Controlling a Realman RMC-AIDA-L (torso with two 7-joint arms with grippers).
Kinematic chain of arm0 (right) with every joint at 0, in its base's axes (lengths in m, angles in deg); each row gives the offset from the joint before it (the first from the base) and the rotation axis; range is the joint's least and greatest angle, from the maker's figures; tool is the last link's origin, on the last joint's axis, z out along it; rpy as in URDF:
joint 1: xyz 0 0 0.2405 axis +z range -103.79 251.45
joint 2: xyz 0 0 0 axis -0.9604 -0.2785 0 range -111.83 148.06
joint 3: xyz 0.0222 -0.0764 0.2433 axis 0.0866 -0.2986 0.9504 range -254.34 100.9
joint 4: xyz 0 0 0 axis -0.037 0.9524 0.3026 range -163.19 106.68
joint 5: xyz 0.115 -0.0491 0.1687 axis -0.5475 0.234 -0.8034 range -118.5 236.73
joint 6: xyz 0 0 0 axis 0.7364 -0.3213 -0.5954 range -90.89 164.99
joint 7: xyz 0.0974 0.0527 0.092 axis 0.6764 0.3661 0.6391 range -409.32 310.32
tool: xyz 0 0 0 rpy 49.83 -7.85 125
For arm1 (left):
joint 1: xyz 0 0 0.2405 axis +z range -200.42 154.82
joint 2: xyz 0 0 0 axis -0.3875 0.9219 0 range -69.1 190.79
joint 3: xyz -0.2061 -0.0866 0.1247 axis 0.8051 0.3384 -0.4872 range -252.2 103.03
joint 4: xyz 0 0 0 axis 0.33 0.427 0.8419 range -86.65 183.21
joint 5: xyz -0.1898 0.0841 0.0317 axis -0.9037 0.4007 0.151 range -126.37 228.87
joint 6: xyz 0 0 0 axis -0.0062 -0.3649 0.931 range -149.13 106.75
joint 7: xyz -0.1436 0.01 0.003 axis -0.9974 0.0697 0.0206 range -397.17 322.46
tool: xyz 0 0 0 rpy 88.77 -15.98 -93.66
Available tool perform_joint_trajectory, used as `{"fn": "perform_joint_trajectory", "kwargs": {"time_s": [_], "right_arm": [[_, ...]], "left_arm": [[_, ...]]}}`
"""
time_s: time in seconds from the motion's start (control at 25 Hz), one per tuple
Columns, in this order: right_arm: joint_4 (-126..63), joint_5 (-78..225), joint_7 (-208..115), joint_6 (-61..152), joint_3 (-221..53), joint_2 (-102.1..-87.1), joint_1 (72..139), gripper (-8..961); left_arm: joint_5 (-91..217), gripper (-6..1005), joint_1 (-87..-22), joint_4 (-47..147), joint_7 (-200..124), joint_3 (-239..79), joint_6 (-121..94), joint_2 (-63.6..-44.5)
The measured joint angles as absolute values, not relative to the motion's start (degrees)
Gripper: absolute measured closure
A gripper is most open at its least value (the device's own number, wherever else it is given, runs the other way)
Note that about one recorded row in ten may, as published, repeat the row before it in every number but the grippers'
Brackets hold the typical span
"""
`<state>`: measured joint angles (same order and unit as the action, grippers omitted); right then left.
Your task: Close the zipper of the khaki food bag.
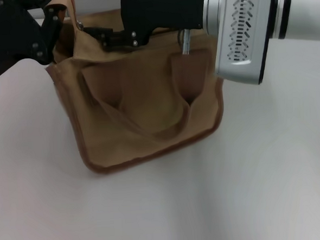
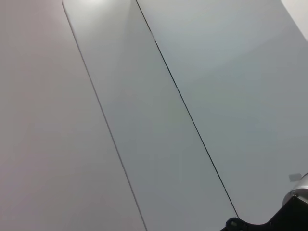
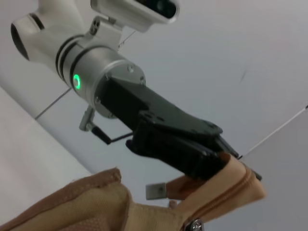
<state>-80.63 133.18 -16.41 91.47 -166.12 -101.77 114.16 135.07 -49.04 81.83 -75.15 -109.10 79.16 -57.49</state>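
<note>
The bag (image 1: 143,110) sits on the white table (image 1: 262,190), a little toward 11 o'clock of the head view's centre, its near side panel and a strap handle (image 1: 166,131) facing the camera and brown binding (image 1: 146,156) along its lower edge. The left pincer (image 1: 59,20) is at the bag's top corner at 10 o'clock; in the right wrist view its black fingers (image 3: 216,156) are clamped on the raised end of the bag's top, (image 3: 231,183) with the zipper (image 3: 226,195) running down from the grip and a small silver pull (image 3: 195,224) at the frame's edge. The right pincer (image 1: 97,34) reaches from 1 o'clock over the bag's top toward the left one; I cannot tell whether it is apart or together. The left wrist view shows pale panels (image 2: 144,115) and a bit of black and silver gripper hardware in its lower right corner
</note>
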Motion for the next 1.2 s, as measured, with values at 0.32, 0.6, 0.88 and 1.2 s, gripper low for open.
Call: {"fn": "perform_joint_trajectory", "kwargs": {"time_s": [0.32,0.6,0.88,1.2], "right_arm": [[-80.4,128.8,-18.4,91.5,-167.2,-101.77,113.9,196],[-80.3,126.8,-19.9,91.3,-167.9,-101.77,113.5,195],[-80.3,126.8,-21.4,89.8,-169.6,-101.76,113.3,208],[-80.2,126.0,-21.5,90.0,-169.8,-101.77,112.9,242]], "left_arm": [[135.1,944,-49.2,81.9,-75.6,-109.4,79.4,-57.49],[134.9,943,-48.9,82.1,-75.7,-109.2,79.4,-57.49],[134.7,941,-48.8,82.1,-75.8,-109.0,79.5,-57.59],[134.6,939,-48.8,82.0,-75.8,-108.7,79.6,-57.6]]}}
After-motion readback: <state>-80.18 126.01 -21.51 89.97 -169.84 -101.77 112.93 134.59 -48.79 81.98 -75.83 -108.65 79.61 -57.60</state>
